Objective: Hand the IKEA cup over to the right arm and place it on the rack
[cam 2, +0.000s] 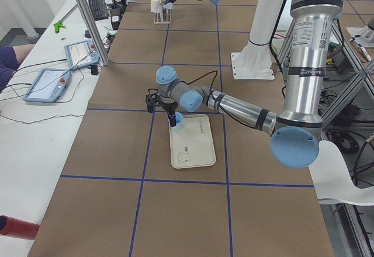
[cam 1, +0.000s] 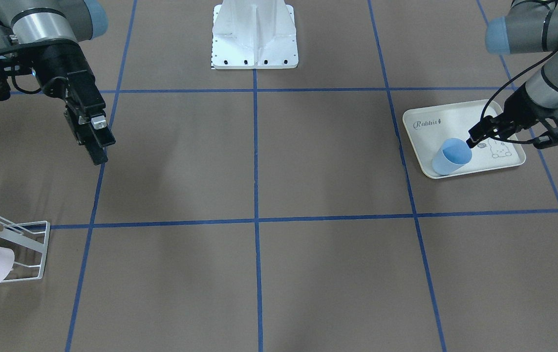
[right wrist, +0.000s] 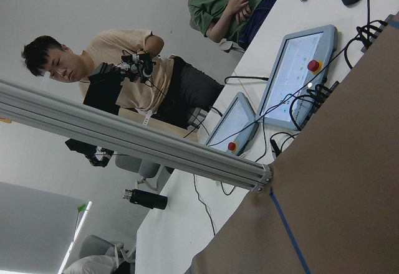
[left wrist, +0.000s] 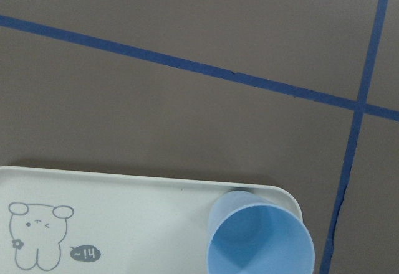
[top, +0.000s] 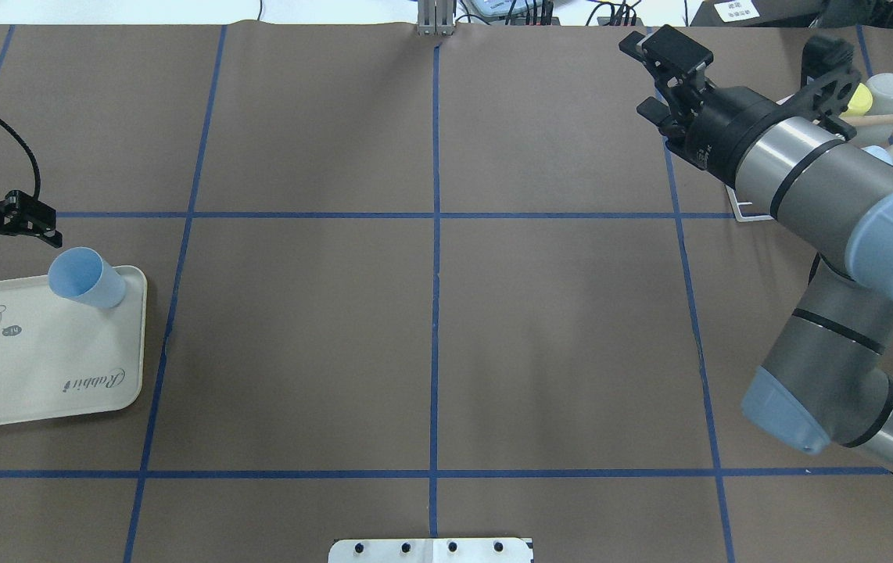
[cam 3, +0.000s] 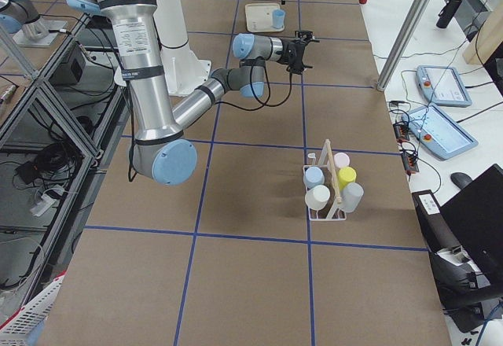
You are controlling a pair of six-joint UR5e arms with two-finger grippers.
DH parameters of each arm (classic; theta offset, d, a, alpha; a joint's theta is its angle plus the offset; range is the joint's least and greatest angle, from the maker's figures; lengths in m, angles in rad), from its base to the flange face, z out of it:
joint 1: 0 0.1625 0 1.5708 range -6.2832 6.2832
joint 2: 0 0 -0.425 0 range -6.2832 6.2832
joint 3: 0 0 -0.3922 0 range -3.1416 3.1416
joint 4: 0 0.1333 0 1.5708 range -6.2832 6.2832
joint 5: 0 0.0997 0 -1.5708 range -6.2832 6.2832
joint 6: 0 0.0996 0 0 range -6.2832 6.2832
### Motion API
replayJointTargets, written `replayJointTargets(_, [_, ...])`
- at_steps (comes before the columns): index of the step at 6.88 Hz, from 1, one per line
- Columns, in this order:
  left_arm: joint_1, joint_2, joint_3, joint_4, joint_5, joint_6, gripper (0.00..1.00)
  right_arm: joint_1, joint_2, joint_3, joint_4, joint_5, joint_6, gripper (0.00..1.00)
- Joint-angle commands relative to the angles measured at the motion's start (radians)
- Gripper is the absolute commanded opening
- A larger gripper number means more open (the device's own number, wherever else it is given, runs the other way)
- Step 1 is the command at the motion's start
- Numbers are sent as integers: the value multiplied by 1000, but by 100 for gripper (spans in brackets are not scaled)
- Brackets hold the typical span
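Brown taped table (top: 556, 313): blue cup (top: 87, 279) stands upright on cream tray (top: 40, 375) corner, just beside left gripper (top: 52, 224), fingers spread; right gripper (cam 1: 103, 149), fingers spread, empty, hangs well apart near rack (cam 1: 44, 252).

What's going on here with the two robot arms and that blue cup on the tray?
The left gripper hangs right at the rim of the light blue plastic cup, which sits mouth up on the cream rabbit-print tray. Its jaws look open and the cup is not yet lifted. The right gripper hovers open over bare table, holding nothing. The white wire rack on the right arm's side already carries other pastel cups.
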Motion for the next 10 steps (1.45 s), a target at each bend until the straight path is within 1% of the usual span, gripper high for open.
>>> replayJointTargets(1, [3, -8, 38, -11, 0, 1, 100, -20, 23, -6, -1, -1, 9, 100])
replayJointTargets(3, [12, -6, 49, -12, 0, 2, 100, -22, 32, -25, -1, -1, 7, 100])
replayJointTargets(9, [73, -2, 61, -11, 11, 2, 100, -25, 35, -28, -1, 0, 5, 100])
replayJointTargets(10, [85, 1, 61, -9, 14, 1, 74, -25, 35, -28, -1, -1, 4, 100])
